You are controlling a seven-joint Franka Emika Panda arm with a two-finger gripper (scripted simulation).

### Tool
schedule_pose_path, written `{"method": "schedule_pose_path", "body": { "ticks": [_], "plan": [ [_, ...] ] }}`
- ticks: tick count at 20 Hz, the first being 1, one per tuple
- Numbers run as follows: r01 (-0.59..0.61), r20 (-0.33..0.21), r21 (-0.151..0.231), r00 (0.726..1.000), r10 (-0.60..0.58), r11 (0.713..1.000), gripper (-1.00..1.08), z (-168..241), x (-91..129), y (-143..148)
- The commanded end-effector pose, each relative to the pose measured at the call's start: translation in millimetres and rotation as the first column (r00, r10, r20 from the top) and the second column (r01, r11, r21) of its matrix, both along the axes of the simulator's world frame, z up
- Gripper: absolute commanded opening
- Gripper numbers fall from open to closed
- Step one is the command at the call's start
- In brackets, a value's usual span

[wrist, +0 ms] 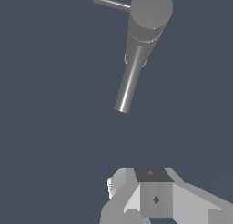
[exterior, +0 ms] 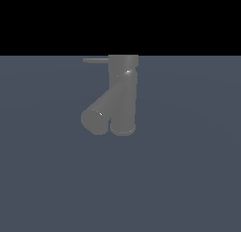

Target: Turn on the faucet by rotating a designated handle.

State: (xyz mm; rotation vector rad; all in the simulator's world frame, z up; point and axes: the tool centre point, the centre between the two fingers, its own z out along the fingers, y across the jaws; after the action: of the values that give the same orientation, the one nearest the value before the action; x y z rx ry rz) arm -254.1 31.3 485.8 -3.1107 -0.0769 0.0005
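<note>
Exterior view: handle [exterior: 95, 61] juts toward frame left from the cap of the faucet [exterior: 123, 94], upper centre, unobstructed for a push. Wrist view: claw [wrist: 154, 198] hangs well apart from the faucet; finger state cannot be determined.

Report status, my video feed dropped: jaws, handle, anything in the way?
Gripper clear of faucet, jaw state unclear. Handle untouched, jutting sideways. Nothing between.
</note>
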Motion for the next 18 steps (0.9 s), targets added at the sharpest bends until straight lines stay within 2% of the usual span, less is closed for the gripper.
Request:
{"method": "schedule_pose_path", "body": {
  "ticks": [1, 10, 18],
  "plan": [
    [-0.005, 0.0, -0.002, 1.0, 0.005, 1.0, -1.0, -0.1, -0.6, 1.8],
    [0.039, -0.005, 0.016, 0.999, -0.039, 0.999, -1.0, -0.4, 9.4, 2.7],
    [0.156, -0.026, 0.056, 0.988, -0.154, 0.986, -1.0, -3.0, 35.7, 6.5]
  ]
}}
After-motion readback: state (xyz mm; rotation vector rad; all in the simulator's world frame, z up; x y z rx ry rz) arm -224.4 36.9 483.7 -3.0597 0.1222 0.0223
